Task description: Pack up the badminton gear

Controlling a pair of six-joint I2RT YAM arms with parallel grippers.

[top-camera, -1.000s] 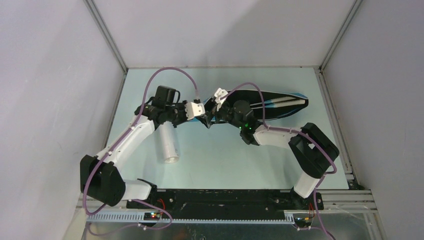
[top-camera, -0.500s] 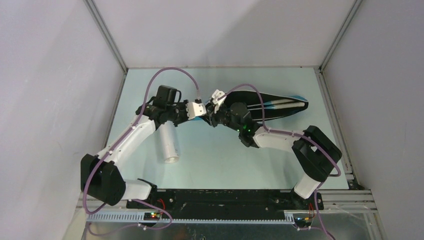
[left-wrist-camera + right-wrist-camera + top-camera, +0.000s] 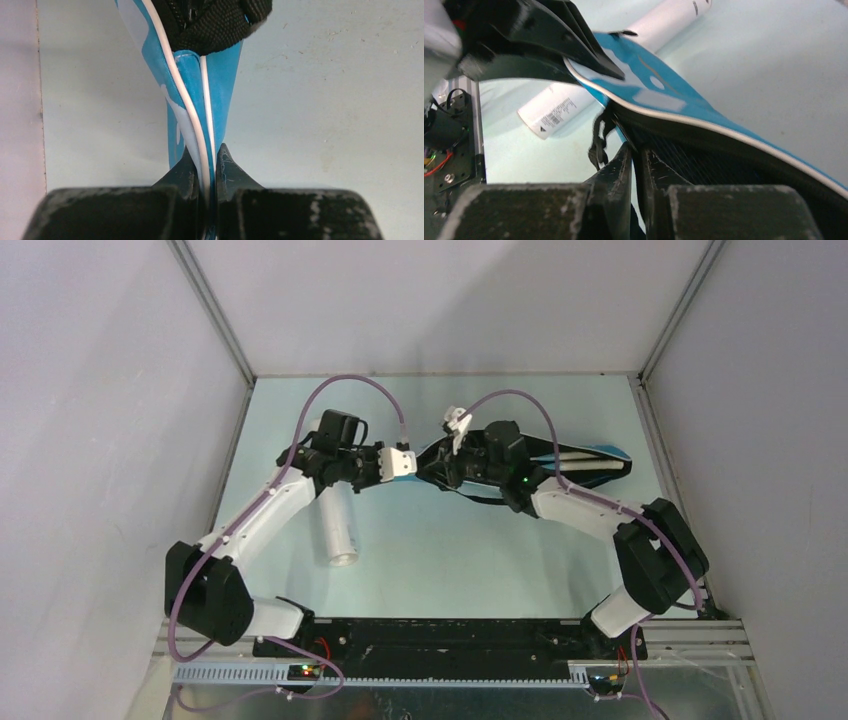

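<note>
Bases of both arms along the bottom edge of the top view, at the near side of the pale green table top (image 3: 430, 570).

Just above, lower left of centre: long white tube with a printed label (image 3: 337, 530), flat on its side. Upper end hidden under the left forearm, apart from the other gear.

Higher, at mid-frame: left gripper (image 3: 207, 155) and right gripper (image 3: 636, 150) near one another, both at the left end of the blue racket-shaped fabric bag with white piping (image 3: 226, 80).

- Left claw clamped tight on the bag's piped blue edge, fabric squeezed upright between the black fingers.
- Black woven strap (image 3: 220, 25) bunched at the top of the left wrist view, just past the pinched edge.
- Right claw drawn almost together around a thin dark tab (image 3: 620, 131) at the bag's open black rim, with only a slit between the fingers.
- Fine dark racket strings (image 3: 704, 162) behind that rim, inside the bag.
- Tube across the upper left of the right wrist view, beyond the bag.

Farther right in the top view: bag stretched flat across the table toward the right edge, mouth open. Pale cream racket handles (image 3: 588, 452) inside its right end.

Beyond, at the top of the frame: plain grey walls (image 3: 440, 300).
</note>
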